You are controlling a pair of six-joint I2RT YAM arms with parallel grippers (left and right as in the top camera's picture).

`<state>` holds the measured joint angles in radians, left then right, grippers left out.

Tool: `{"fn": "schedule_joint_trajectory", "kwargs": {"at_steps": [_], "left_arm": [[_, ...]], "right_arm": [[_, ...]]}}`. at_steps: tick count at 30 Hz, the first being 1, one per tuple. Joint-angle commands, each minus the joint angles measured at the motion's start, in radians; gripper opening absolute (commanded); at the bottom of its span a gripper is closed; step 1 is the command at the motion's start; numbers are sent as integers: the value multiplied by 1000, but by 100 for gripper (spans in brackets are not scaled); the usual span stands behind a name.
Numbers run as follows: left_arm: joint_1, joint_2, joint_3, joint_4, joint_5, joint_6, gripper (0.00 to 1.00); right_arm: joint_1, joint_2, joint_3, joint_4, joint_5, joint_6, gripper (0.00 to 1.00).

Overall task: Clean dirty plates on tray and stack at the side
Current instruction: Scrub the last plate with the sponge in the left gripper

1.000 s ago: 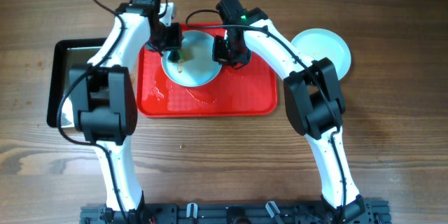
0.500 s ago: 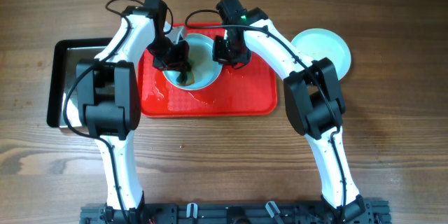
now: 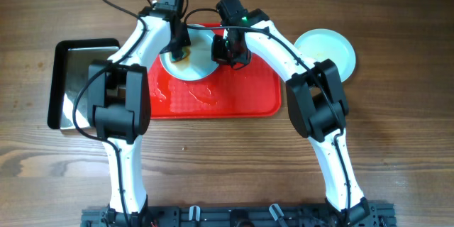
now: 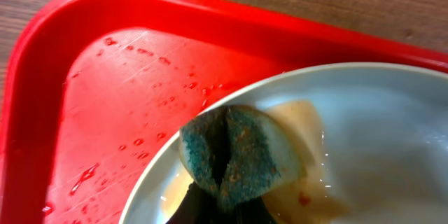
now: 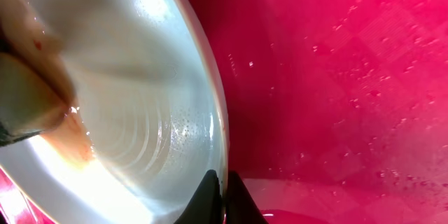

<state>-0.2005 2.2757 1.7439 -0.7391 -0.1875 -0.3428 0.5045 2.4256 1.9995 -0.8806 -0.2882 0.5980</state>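
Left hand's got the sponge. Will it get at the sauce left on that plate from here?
Probably yes. The sponge sits on the plate, right beside the sauce smear; the right hand only pinches the rim on the opposite side, leaving the way free.

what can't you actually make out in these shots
Left jaws: in the left wrist view the sponge covers nearly all of them; overhead, the left arm does.
Plate on the tray: overhead, both arms hide much of it, so remaining sauce is unclear.
Side stack: seen from straight above, so the plate count is unreadable.
Black pan: overhead, the left arm covers its right side.
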Motion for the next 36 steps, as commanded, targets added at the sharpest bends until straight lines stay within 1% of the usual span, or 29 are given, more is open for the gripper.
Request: {"fn": "schedule_joint_trajectory", "kwargs": {"at_steps": [1, 3, 4, 5, 6, 7, 10, 12, 14, 16, 17, 19, 21, 24, 26, 27, 29, 31, 33, 36], "left_arm": [[-16, 31, -12, -71, -83, 93, 4], [-42, 31, -12, -124, 77, 168, 4], [-47, 31, -12, -148, 207, 224, 4], [-48, 31, -12, -178, 402, 307, 4], [-48, 31, -12, -205, 533, 357, 4], [-48, 31, -12, -219, 600, 366, 4], [-46, 31, -12, -192, 610, 365, 4], [-42, 31, -12, -96, 595, 344, 4], [-42, 31, -12, 19, 431, 188, 4], [-41, 31, -12, 68, 232, 31, 4], [-42, 31, -12, 78, 104, -56, 4], [-42, 31, -12, 65, -24, -119, 4], [-42, 31, -12, 27, -50, -119, 4], [-41, 31, -12, -130, -25, -117, 4], [-32, 31, -12, -218, 97, -83, 4], [-20, 31, -12, -249, 212, -21, 4], [13, 31, -12, -269, 389, 75, 4], [74, 31, -12, -268, 495, 86, 4], [121, 31, -12, -264, 541, 98, 4], [166, 31, -12, -266, 604, 196, 4]], "right_arm": [[-3, 23, -12, -28, 14, -22, 4], [-3, 23, -12, -29, 14, -22, 4], [-3, 23, -12, -28, 14, -22, 4], [-3, 23, -12, -28, 14, -22, 4], [-3, 23, -12, -28, 14, -22, 4], [-3, 23, -12, -29, 14, -22, 4], [-3, 23, -12, -28, 10, -23, 4], [-3, 23, -12, -28, 10, -23, 4], [-3, 23, -12, -29, 10, -22, 4], [-3, 23, -12, -29, 10, -23, 4], [-3, 23, -12, -29, 10, -23, 4], [-3, 23, -12, -29, 10, -23, 4], [-3, 23, -12, -29, 10, -23, 4], [-3, 23, -12, -28, 10, -23, 4], [-3, 23, -12, -29, 2, -23, 4], [-3, 23, -12, -29, -6, -23, 4], [-7, 23, -12, -27, -43, -37, 4], [-15, 32, -12, -25, -85, -48, 4], [-23, 47, -12, -19, -145, -50, 4], [-47, 84, -12, -8, -241, -66, 4]]}}
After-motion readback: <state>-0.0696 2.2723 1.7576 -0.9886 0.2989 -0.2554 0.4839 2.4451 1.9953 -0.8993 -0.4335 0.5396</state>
